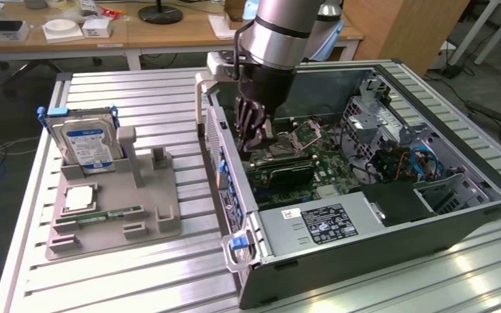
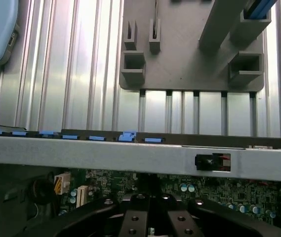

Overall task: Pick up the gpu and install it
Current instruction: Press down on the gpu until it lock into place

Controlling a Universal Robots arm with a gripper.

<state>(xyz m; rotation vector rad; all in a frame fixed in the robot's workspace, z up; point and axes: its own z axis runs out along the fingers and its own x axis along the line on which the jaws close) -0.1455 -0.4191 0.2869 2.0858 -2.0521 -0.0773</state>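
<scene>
- Open PC case (image 1: 459, 215) is lying on the ribbed metal table (image 1: 128, 274); grey fixture tray (image 1: 115, 215) is sitting just beside it, at the exterior view's left, carrying the hard drive (image 1: 83, 140) upright, a CPU chip (image 1: 78, 197) and a green memory stick (image 1: 111, 214).
- PSU (image 1: 320, 225) and blue cables (image 1: 429, 163) are crowding the case interior near the motherboard (image 1: 320, 166).
- Wrist view is showing the case's side wall (image 2: 130, 158) w/ blue clips, the tray's empty slots (image 2: 180, 59) beyond it, and board capacitors below.
- Gripper (image 1: 258, 140) is reaching down inside the case, fingers fully closed, tips over the gpu (image 1: 287, 171), which is sitting low on the board; it's not gripping the card.
</scene>
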